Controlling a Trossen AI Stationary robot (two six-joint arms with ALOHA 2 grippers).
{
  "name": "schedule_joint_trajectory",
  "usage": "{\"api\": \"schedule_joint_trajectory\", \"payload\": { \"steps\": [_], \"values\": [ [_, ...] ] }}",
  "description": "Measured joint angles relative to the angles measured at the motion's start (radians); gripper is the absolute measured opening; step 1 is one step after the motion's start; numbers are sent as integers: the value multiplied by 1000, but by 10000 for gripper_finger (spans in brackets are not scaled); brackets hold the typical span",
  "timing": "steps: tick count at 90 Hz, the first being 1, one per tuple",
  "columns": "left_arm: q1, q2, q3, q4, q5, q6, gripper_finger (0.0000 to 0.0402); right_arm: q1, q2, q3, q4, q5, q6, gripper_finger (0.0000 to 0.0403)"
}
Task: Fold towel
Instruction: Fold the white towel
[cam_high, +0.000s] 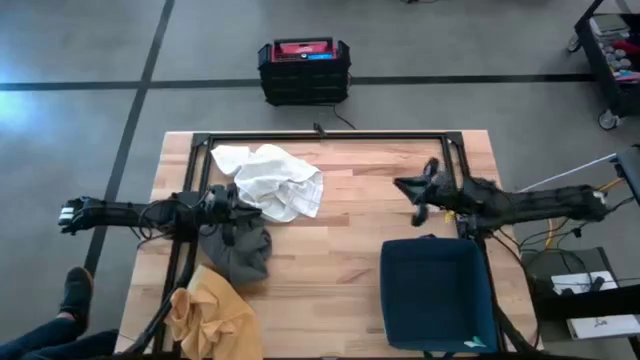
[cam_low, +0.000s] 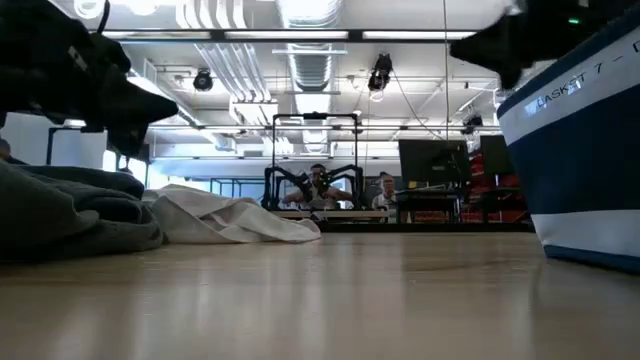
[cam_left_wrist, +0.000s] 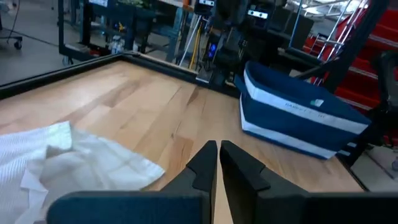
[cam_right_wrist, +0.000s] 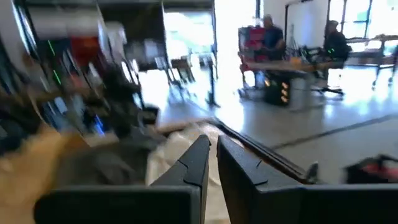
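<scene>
A crumpled white towel (cam_high: 272, 180) lies bunched on the wooden table at the far left; it also shows in the low view (cam_low: 225, 218) and the left wrist view (cam_left_wrist: 62, 163). My left gripper (cam_high: 243, 206) hovers shut at the towel's near edge, raised off the table (cam_low: 110, 90), with nothing between its fingers (cam_left_wrist: 217, 157). My right gripper (cam_high: 403, 186) hangs shut over the table's right middle, far from the towel, with nothing in it (cam_right_wrist: 213, 154).
A grey cloth (cam_high: 240, 250) lies just near of the white towel, with a tan cloth (cam_high: 210, 315) at the near left edge. A dark blue basket (cam_high: 435, 295) stands at the near right. Bare wood lies between the cloths and the basket.
</scene>
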Motion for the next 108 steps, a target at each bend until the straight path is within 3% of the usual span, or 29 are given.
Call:
{"api": "schedule_joint_trajectory", "payload": {
  "steps": [25,34,52,80,94,108],
  "values": [
    [0,0,0,-2,-8,-56,8,-72,627,469,-252,-11,-136,18],
    [0,2,0,-18,-12,-82,8,-88,805,651,-345,-71,-156,21],
    [0,1,0,-102,-12,-152,8,-110,1110,1000,-566,-169,-156,79],
    [0,1,0,-196,-11,-194,1,-173,1397,1315,-679,-181,-182,204],
    [0,2,0,-203,3,-191,1,-194,1510,1434,-697,-176,-138,219],
    [0,2,0,-203,11,-190,1,-194,1608,1595,-762,-131,-130,202]
  ]
}}
